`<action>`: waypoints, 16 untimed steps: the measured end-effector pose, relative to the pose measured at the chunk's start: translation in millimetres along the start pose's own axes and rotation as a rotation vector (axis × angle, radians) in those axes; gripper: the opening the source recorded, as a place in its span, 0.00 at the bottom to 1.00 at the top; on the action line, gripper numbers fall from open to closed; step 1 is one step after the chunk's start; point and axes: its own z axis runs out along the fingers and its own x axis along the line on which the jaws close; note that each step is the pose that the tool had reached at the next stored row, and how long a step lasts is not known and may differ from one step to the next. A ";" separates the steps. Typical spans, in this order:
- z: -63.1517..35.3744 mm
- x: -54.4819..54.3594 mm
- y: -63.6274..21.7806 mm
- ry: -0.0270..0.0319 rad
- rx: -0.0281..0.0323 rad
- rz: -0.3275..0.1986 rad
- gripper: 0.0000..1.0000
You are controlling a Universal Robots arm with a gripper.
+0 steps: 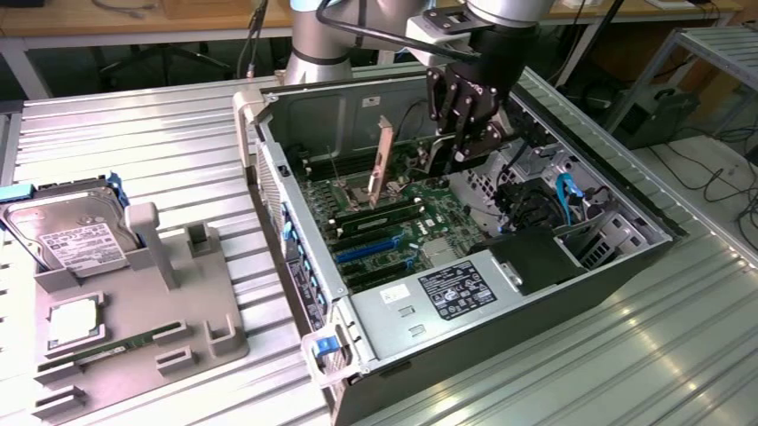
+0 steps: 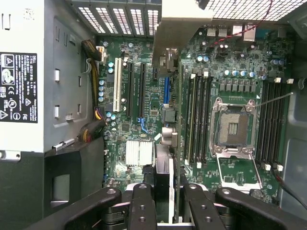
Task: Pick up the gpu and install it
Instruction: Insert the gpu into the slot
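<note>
The gpu [image 1: 382,160] is standing on its edge inside the open computer case [image 1: 616,266], with its pale metal bracket pointing up toward the rear wall of the case. It is being held by the gripper [image 1: 464,142], whose fingers are closing on the card's upper edge; in the wrist view the card [image 2: 168,177] is sitting between the two dark fingers [image 2: 141,206], so the claw is gripping the gpu and not standing free.

The card is being kept upright, I think, because the expansion slots [image 2: 129,88] on the motherboard [image 1: 445,213] are long narrow openings, and the card's lower edge must be going straight down into one of them. From these views I cannot tell whether the edge is already touching a slot or is hovering just above the board. The case is lying on its side on the metal table [image 1: 142,160], which is giving the arm access from above.

On the gray holder tray [image 1: 142,337], at the exterior view's left, a hard drive [image 1: 71,232] and a RAM stick [image 1: 113,346] are resting, well apart from the case.
</note>
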 end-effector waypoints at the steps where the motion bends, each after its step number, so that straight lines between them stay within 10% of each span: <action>1: 0.4 0.0 0.0 -0.0001 0.0000 0.000 0.28; 16: 10.2 -0.1 0.0 0.0000 -0.0004 0.000 0.28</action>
